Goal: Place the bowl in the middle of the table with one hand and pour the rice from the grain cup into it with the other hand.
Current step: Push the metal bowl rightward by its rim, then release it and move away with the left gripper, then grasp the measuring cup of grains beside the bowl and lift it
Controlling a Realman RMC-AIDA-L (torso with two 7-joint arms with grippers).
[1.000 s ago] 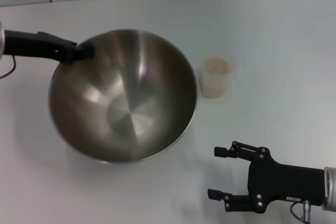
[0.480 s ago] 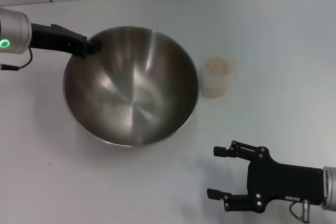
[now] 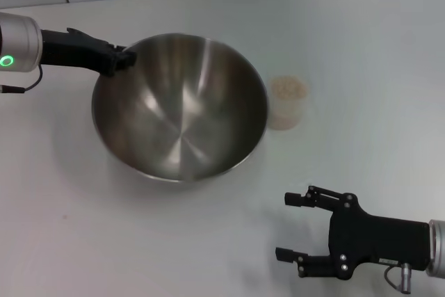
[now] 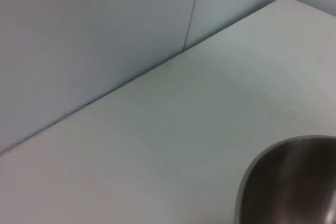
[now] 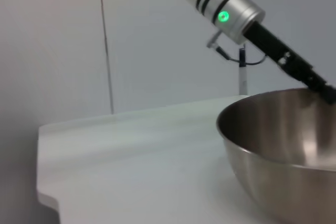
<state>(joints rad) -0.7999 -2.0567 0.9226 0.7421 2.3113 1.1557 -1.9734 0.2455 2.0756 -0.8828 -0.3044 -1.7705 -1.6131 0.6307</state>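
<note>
From the head camera I see the left gripper (image 3: 124,58) clamped on the far-left rim of the bowl (image 3: 181,116), which sits tilted near the middle of the table (image 3: 361,67). The cup (image 3: 287,102) of rice (image 3: 288,89) stands just beside the bowl's right side. The right gripper (image 3: 295,227) hovers near me, fingers apart (holding nothing). The left wrist camera catches only the bowl's rim (image 4: 294,182); the right wrist camera shows the bowl (image 5: 283,150) and the left arm (image 5: 231,11).
</note>
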